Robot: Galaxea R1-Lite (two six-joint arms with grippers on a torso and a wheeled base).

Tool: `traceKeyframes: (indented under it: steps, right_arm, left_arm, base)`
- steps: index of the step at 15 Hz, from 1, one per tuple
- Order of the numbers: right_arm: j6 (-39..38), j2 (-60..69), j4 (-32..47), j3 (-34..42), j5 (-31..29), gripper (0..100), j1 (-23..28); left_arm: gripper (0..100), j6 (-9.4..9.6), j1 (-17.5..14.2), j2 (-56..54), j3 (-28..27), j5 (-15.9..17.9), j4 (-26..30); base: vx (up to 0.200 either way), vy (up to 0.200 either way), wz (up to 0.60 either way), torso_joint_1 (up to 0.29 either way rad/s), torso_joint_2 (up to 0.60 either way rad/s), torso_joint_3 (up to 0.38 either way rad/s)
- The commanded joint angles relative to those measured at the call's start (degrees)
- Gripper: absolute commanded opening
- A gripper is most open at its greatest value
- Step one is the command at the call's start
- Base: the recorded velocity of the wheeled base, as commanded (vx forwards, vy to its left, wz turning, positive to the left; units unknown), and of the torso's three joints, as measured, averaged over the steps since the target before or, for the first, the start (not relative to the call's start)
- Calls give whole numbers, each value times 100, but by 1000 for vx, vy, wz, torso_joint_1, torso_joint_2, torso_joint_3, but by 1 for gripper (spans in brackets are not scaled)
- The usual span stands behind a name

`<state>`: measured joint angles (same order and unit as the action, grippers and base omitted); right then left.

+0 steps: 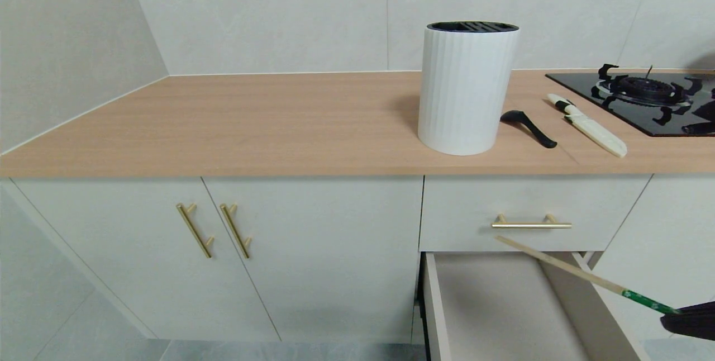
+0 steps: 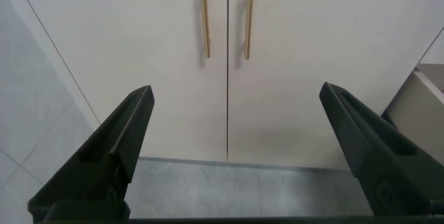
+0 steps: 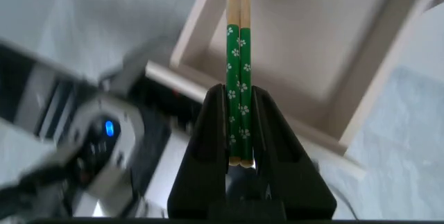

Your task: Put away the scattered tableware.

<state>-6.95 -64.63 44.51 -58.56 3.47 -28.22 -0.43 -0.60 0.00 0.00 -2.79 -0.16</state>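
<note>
Two chopsticks (image 3: 236,37), pale wood with green flowered ends, sit side by side, pinched by the green part between the fingers of my right gripper (image 3: 240,113). Their long bare ends point out ahead. In the head view they slant up and away over the open drawer (image 1: 433,305), whose pale floor lies below them.

I judge the step in hand to be laying the pair in that drawer. To do it well, I should bring my wrist lower and flatter so the sticks run along the drawer's length rather than across its side wall. I should part my fingers only once the sticks are close to the floor, so they neither bounce nor roll apart. The far tips look near the closed drawer front above and its brass handle (image 1: 530,225). Catching them there could lever the pair out of my grip, so I would keep them under that edge.

My left gripper (image 2: 236,92) hangs with its fingers spread wide and nothing between them, facing the cabinet doors (image 2: 291,92), out of the way.

Farther off, on the countertop (image 1: 251,126), a black spoon (image 1: 528,126) and a white knife (image 1: 586,125) lie beside the white ribbed holder (image 1: 466,90), near the hob (image 1: 642,95), not yet put away.
</note>
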Motion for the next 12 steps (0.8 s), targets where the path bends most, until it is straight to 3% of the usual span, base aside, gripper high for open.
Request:
traceKeyframes:
  steps: [1,6,12]
  right_arm:
    - [-210,-1025,-241,258,13,0,-87]
    - [-1204,-2642,-733,240,-40,0,-87]
    - [-1748,-3038,-1445,240,-444,0,-87]
  left_arm:
    - [100,-1,7,0,0,-2,-2]
    - [100,-1,-2,0,0,-2,-2]
    - [100,-1,-2,0,0,-2,-2]
  base:
    - [0,0,0,0,0,0]
    - [0,0,0,0,0,0]
    - [0,0,0,0,0,0]
